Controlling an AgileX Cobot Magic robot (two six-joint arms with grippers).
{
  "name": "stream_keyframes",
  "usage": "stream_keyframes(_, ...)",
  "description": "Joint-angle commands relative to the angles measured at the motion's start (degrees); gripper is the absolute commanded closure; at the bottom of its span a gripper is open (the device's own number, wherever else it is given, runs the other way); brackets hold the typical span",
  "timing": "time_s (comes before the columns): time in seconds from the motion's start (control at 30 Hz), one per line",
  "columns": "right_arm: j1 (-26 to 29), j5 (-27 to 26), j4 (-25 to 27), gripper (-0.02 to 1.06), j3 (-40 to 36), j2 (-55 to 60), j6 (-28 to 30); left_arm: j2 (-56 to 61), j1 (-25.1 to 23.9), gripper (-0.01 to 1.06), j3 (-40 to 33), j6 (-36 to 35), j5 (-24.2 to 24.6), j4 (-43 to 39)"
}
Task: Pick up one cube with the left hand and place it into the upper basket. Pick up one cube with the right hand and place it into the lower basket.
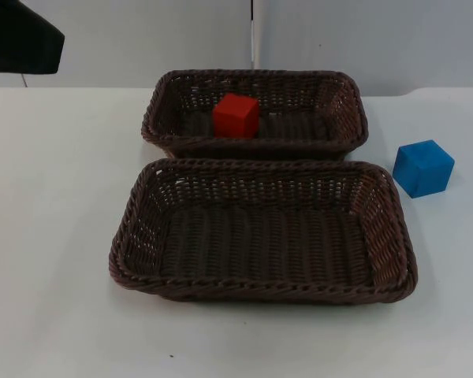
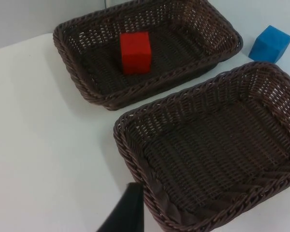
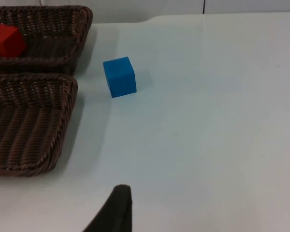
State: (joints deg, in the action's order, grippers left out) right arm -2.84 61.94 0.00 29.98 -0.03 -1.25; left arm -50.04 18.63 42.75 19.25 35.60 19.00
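left arm (image 1: 20,35) waits raised at the upper corner above the desk (image 1: 55,236). one black fingertip (image 2: 125,212) of each gripper shows, right's (image 3: 113,210) likewise.

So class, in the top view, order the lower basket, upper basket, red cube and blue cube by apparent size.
1. Lower basket
2. Upper basket
3. Blue cube, then red cube; the blue one's nearness makes it look larger.
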Motion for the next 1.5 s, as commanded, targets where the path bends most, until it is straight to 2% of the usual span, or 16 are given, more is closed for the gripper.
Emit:
stream_keyframes(0.0, 0.3, -0.7, 0.3, -0.01, 1.2, 0.9, 0.6, 0.3, -0.1, 0.1, -0.2, -0.5, 0.5, -0.3)
stream_keyframes(0.33, 0.3, -8.2, 0.0, -0.01, 6.5, 17.3, 1.6, 0.3, -0.1, 0.1, -0.2, -0.5, 1.0, -0.2)
stream_keyframes(0.6, 0.3, -13.5, 0.3, -0.01, 12.4, 36.9, 2.4, 0.3, -0.1, 0.1, -0.2, -0.5, 1.3, -0.2)
stream_keyframes(1.03, 0.3, -13.8, 0.4, -0.01, 25.6, 67.2, 2.4, 0.3, -0.1, 0.1, -0.2, -0.5, 1.6, -0.2)
stream_keyframes(1.47, 0.3, -14.1, 1.0, -0.01, 34.4, 81.4, 4.0, 0.3, -0.1, 0.1, -0.2, -0.5, 1.6, -0.4)
